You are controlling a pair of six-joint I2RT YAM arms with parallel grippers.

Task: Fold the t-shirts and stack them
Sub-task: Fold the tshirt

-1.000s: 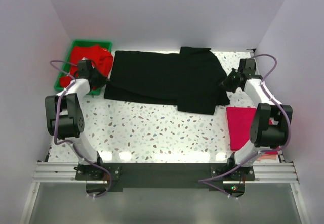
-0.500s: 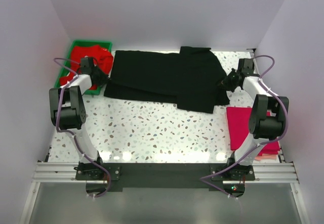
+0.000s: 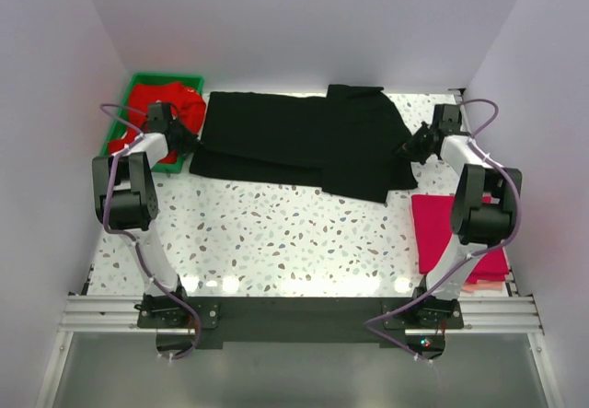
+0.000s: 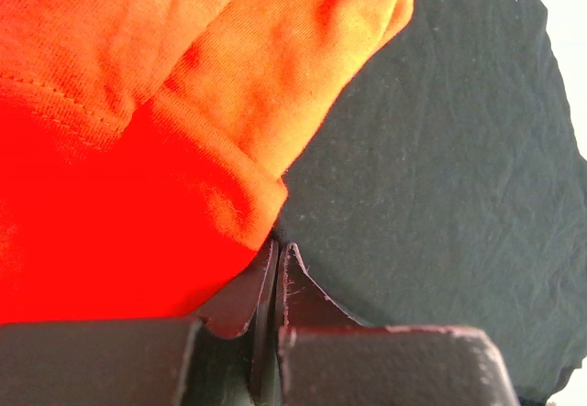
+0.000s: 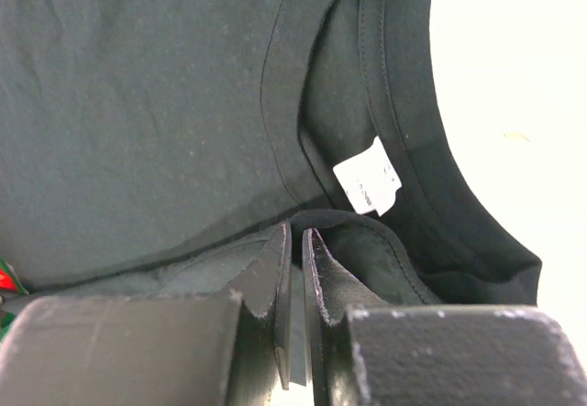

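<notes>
The black t-shirt [image 3: 294, 141] lay spread across the top middle of the counter [image 3: 276, 233]. The left tool [image 4: 276, 252] was pinched shut on its left edge, right beside the red t-shirts [image 3: 166, 102] in the green tray [image 3: 166, 77] at the upper left. The right tool [image 5: 296, 236] was pinched shut on the cloth by the neck, near the white label [image 5: 367, 186]. A pink t-shirt [image 3: 446, 228] lay flat at the lower right.

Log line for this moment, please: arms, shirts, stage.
black t-shirt: spread across far table | left gripper: shut on its left edge | right gripper: shut at its collar | magenta t-shirt: folded, near right
</notes>
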